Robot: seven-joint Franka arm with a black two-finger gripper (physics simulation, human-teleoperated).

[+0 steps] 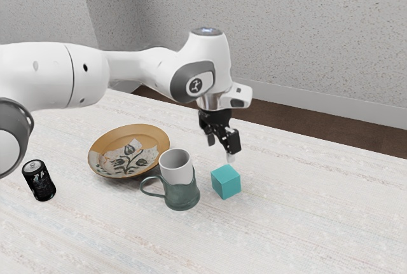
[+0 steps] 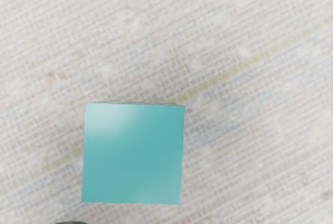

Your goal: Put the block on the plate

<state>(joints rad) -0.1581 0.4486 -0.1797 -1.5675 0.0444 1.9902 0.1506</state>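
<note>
With our gripper (image 1: 220, 149) spread wide above the block (image 1: 226, 182), which sits on the table (image 1: 299, 223) near the mug (image 1: 182, 189), we judge the block light, rigid and sturdy, best clamped squarely across opposite side faces at mid-height.

We see the teal block (image 1: 226, 182) resting flat on the surface (image 1: 299, 223), apart from the round, tan, leaf-patterned plate (image 1: 129, 152), face up.
</note>
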